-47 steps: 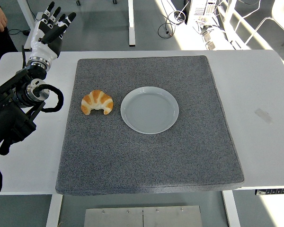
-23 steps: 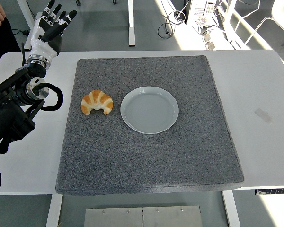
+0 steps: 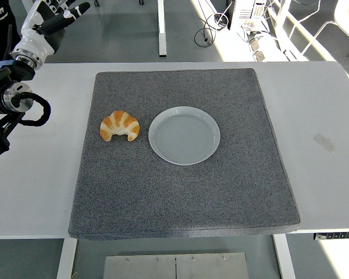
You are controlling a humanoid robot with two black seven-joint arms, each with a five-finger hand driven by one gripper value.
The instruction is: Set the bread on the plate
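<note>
White table [image 3: 326, 104], rectangular, with a large square grey felt-like mat [image 3: 186, 192] covering most of its middle.

Golden-brown crescent croissant [image 3: 120, 125] lies on the mat, left of centre, horns pointing toward the near edge. Just to its right sits a round pale grey-blue plate [image 3: 184, 135], empty. Croissant and plate are close but not touching; a thin strip of mat shows between them. The bread is not on the plate.

Left hand [image 3: 45, 23], white and black with five fingers, is at the far left corner of the view, raised beyond the table's far edge, well apart from the croissant. Fingers spread loosely and extended toward the right, holding nothing; the tips of some run out of the top of the frame. Black left forearm with a looped black cable [image 3: 29, 110] comes in along the left edge over the table's left side.

Right arm does not show.

Beyond the table: grey floor, white table legs [image 3: 161, 29], tangle of cables and equipment [image 3: 244, 17] at far right.
</note>
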